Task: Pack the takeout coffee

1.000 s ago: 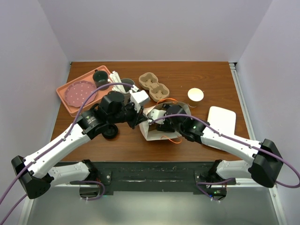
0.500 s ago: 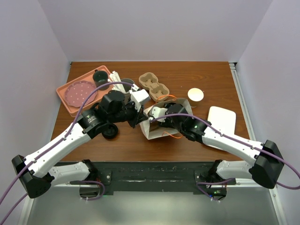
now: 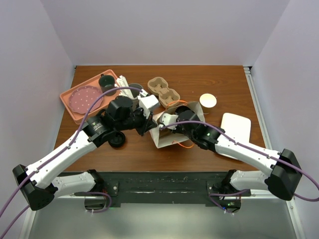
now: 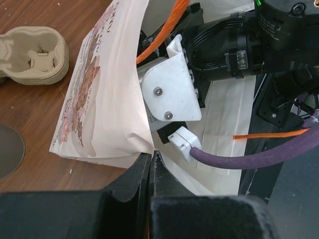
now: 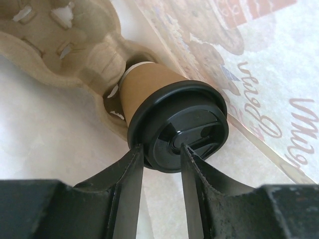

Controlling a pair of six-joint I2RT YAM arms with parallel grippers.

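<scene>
Pointing lid-first at right hand point(image 5: 160, 148), takeout coffee point(image 5: 172, 117), base in carrier point(image 5: 65, 45)

From above, the paper bag point(image 3: 162, 140) is hiding the takeout coffee point(image 5: 152, 87); the cup carrier point(image 5: 55, 45) is running off the right wrist view's edge.

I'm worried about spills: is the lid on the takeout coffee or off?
On. In the right wrist view a black lid caps the takeout coffee, which sits in a hole of the cardboard carrier.

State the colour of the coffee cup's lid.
The lid is black, on a tan-brown cup; the right wrist view shows it best.
</scene>
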